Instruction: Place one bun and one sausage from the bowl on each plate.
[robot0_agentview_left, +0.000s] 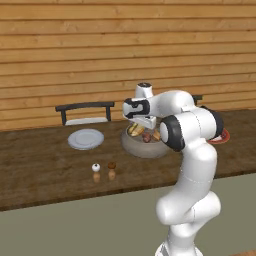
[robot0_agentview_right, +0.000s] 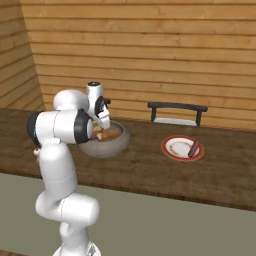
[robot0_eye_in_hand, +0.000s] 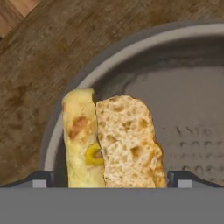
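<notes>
The arm's forearm and elbow cover the right end of the bowl (robot0_agentview_left: 142, 146) in the left base view, and only a sliver of the red-rimmed plate (robot0_agentview_left: 223, 137) peeks out behind the elbow there. The gripper (robot0_eye_in_hand: 111, 177) hangs low over the bowl; in the hand view its two tips stand wide apart at the bottom corners, with two buns (robot0_eye_in_hand: 114, 140) lying side by side between them, their lower ends hidden by the gripper's grey body. Whether the tips touch the buns cannot be told. The bowl is grey, thick-walled and deep, near the middle of the tabletop (robot0_agentview_left: 40, 165). The right base view shows the red-rimmed plate whole, with a sausage (robot0_agentview_right: 194, 147) on it, towards the tabletop's right end. The left base view shows the plain grey plate (robot0_agentview_left: 86, 139) bare, and two small shakers (robot0_agentview_left: 104, 171) near the front edge
</notes>
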